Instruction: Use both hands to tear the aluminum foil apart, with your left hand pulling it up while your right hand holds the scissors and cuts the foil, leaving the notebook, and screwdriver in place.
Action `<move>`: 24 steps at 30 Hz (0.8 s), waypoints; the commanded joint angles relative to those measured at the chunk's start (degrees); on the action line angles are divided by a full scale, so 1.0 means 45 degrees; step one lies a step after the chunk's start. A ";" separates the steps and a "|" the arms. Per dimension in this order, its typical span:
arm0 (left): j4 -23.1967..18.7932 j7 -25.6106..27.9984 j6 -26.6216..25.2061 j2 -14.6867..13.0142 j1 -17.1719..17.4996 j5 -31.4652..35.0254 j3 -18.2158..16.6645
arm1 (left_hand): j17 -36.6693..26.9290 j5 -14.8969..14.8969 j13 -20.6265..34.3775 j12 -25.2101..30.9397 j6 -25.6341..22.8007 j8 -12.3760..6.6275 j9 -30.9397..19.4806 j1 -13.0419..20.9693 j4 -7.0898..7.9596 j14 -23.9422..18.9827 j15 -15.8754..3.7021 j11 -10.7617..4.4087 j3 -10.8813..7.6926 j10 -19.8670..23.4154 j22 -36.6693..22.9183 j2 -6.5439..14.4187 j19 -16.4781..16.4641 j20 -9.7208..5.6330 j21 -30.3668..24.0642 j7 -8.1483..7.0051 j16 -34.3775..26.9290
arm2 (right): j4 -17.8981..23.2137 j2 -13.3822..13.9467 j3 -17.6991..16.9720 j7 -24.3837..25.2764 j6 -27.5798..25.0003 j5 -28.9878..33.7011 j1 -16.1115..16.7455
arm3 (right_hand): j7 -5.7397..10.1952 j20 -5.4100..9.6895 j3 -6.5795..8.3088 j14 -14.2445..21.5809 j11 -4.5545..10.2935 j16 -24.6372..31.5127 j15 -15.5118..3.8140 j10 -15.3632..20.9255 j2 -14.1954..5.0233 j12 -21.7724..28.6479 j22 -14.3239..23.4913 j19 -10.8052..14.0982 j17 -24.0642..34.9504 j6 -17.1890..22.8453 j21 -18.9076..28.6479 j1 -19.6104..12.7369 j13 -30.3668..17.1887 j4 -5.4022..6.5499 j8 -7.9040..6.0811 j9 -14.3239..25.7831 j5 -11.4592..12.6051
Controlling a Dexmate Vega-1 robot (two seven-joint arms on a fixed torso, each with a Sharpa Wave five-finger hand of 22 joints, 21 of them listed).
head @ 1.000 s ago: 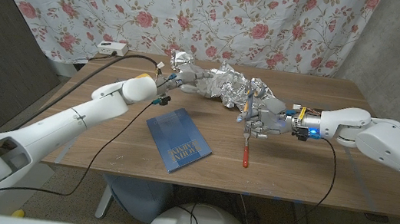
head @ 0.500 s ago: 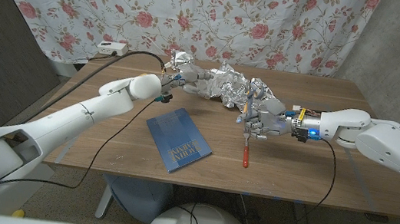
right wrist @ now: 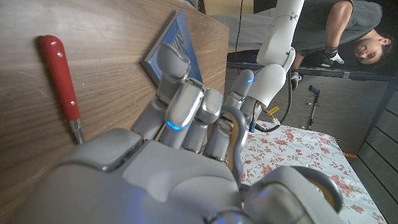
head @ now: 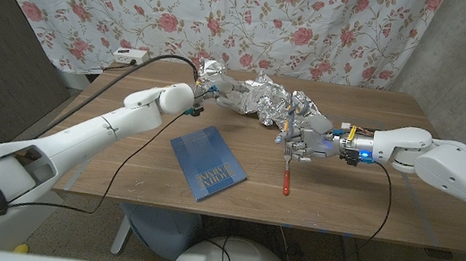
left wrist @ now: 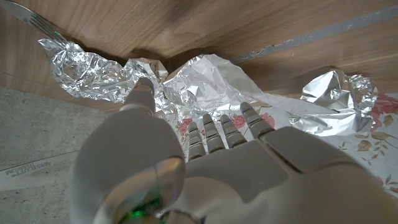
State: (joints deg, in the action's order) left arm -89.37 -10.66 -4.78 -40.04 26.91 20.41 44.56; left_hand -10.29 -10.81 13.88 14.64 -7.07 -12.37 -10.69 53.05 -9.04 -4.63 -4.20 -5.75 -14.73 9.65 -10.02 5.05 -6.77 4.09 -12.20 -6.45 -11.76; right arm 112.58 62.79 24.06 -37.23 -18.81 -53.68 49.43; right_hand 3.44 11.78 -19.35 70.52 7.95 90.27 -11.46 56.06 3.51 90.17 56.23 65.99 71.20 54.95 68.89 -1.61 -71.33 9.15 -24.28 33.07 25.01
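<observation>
Both hands busy | left hand (head: 209,87) reaches for foil (head: 266,99) | right hand (head: 303,142) grips scissors (head: 288,124)

Left hand (head: 209,89) at crumpled foil (head: 266,100); right hand (head: 304,142) holds scissors (head: 289,120); notebook (head: 207,162), fork (head: 286,177) nearby.
</observation>
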 commanded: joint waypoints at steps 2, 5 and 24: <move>0.0038 0.0019 -0.0850 0.0210 -0.0435 0.1449 0.0538 | -0.0021 -0.0022 0.0019 0.0140 -0.0124 -0.0034 -0.0027 -0.0091 0.0084 -0.0161 -0.0031 -0.0043 0.0031 0.0320 -0.0034 -0.0149 -0.0181 0.0010 -0.0020 0.0030 -0.0065 | -0.0105 -0.0074 0.0052 -0.0185 -0.0084 -0.0024 -0.0176 | -0.2204 -0.0010 -0.0022 -0.0166 0.0364 0.0068 -0.0125 0.0344 -0.0074 0.0077 -0.0093 0.0133 0.0052 0.0021 -0.0093 -0.0029 -0.0005 -0.0037 0.0079 0.0074 -0.0059; 0.0132 -0.0088 -0.1031 0.0303 -0.0621 0.1893 0.0782 | -0.0020 -0.0012 0.0010 0.0141 -0.0157 -0.0030 -0.0027 -0.0119 0.0090 -0.0095 -0.0049 -0.0047 0.0053 0.0345 -0.0034 -0.0181 -0.0182 0.0009 -0.0008 0.0035 -0.0022 | -0.0130 -0.0087 0.0066 -0.0236 -0.0055 0.0009 -0.0209 | -0.2177 -0.0019 -0.0024 -0.0166 0.0372 0.0065 -0.0124 0.0362 -0.0090 0.0078 -0.0054 0.0127 0.0050 0.0020 -0.0096 -0.0038 -0.0002 -0.0041 0.0104 0.0069 -0.0074; 0.0648 -0.0279 -0.2145 0.0877 -0.1271 0.4758 0.2161 | -0.0039 0.0093 -0.0021 0.0171 -0.0233 0.0095 -0.0025 -0.0596 0.0245 0.0124 -0.0035 -0.0183 0.0326 0.0586 -0.0037 -0.0470 0.0052 0.0086 0.0151 -0.0240 0.0119 | -0.0296 -0.0189 0.0085 -0.0339 -0.0028 -0.0031 -0.0270 | -0.2159 -0.0033 -0.0011 -0.0167 0.0369 0.0062 -0.0126 0.0388 -0.0173 0.0076 0.0007 0.0155 0.0048 0.0076 -0.0156 -0.0127 -0.0003 -0.0070 0.0160 0.0099 -0.0130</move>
State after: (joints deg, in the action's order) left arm -87.48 -11.93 -11.59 -37.23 22.28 35.05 51.37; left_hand -10.28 -10.58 13.84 15.27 -8.08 -12.07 -10.69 50.97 -7.88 -4.57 -4.22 -6.75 -13.57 12.09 -10.02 3.00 -6.84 4.19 -11.64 -7.28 -11.35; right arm 111.72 62.37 24.16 -38.32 -18.83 -53.77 48.71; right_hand 3.43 11.56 -19.34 70.52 7.92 90.27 -11.46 56.08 3.09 90.28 56.04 66.19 71.20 54.95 68.22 -2.03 -71.33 9.15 -23.90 33.34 24.55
